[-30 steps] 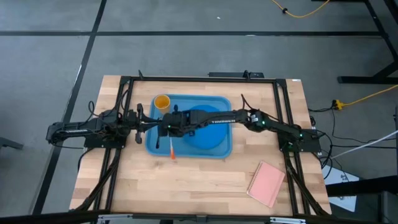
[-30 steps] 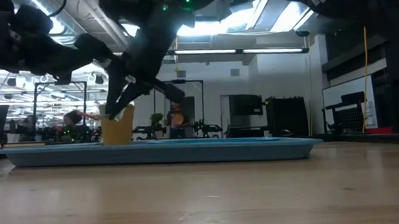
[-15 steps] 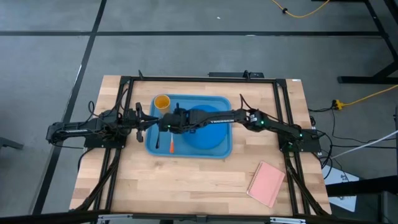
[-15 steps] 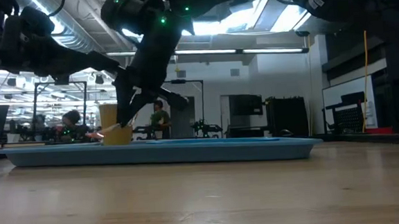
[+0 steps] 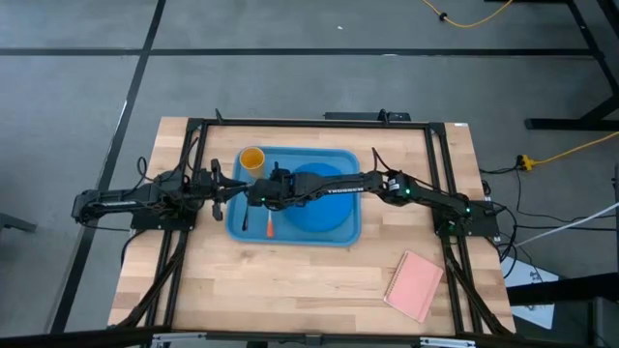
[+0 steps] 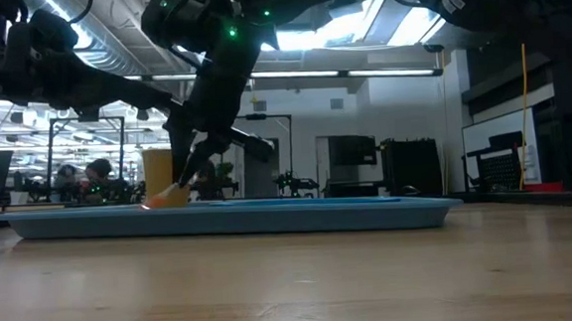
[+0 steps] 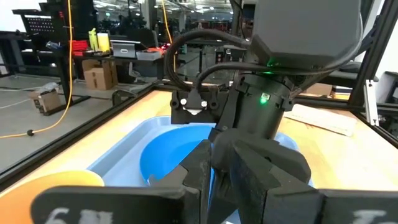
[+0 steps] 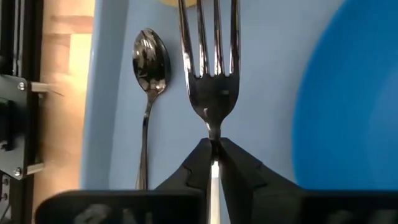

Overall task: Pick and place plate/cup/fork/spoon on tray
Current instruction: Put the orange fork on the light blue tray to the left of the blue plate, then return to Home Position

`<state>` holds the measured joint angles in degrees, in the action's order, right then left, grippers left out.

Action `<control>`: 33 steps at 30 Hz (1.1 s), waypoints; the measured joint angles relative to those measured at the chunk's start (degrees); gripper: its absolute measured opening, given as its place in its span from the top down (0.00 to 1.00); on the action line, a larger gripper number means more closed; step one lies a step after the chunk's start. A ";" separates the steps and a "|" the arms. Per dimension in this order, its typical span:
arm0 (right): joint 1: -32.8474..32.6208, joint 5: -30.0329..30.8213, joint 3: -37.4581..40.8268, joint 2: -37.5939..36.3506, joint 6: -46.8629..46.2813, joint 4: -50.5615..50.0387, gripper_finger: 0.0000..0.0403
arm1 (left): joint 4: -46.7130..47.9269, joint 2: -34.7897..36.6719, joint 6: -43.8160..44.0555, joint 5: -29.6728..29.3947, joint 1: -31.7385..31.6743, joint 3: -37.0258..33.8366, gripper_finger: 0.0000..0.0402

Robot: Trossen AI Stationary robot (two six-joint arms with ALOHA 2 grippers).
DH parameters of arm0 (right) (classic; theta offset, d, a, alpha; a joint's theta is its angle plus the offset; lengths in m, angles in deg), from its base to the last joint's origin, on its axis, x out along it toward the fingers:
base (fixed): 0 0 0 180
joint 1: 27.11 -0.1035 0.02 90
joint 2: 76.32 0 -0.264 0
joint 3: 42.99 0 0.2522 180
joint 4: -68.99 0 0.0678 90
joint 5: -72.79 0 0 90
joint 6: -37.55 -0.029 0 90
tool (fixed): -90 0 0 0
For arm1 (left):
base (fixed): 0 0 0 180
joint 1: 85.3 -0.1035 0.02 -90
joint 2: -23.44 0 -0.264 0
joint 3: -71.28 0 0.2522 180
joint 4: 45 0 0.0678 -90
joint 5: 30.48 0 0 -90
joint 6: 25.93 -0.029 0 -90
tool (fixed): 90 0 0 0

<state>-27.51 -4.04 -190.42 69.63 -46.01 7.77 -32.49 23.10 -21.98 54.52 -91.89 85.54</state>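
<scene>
The fork [image 8: 210, 68] is being held just above the floor of the tray [image 5: 340, 230], in the tray's left part, with its silver tines pointing toward the far rim and its orange handle tip [image 5: 268, 230] pointing toward the near rim. The right gripper [image 8: 213, 149] is clenching the fork's neck just behind the tines, its two dark fingers pressed together on the thin metal. In the low view the orange tip is showing right at the tray's rim line, under the right arm.

The spoon [image 8: 148, 71] is lying flat on the tray floor just left of the fork, parallel to it, bowl toward the far side and dark handle running near. The plate [image 5: 321, 198] is sitting in the tray just right of the fork, partly covered by the right arm reaching across it. The cup [image 5: 252, 159] is standing upright in the tray's far left corner, beyond the fork tines.

The left gripper [image 5: 219, 189] is hovering at the tray's left edge; its jaws are slightly apart.

A pink book [image 5: 415, 284] is lying on the wooden table [image 5: 290, 285] at the near right, well apart from the tray.
</scene>
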 joint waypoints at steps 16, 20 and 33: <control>0.00 1.08 0.00 0.00 1.65 0.07 0.88 | 0.00 0.00 0.00 -0.02 0.00 0.00 0.87; -0.07 -1.19 -0.72 0.00 4.32 -0.99 0.87 | -0.01 0.00 0.00 -0.02 0.00 0.00 0.87; -7.91 -2.77 -1.27 -1.62 20.63 -0.46 0.87 | -0.02 -0.02 0.00 -0.02 0.00 0.00 0.87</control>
<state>-35.42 -6.80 -191.68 68.01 -25.39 7.31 -32.52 23.08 -21.98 54.50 -91.89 85.54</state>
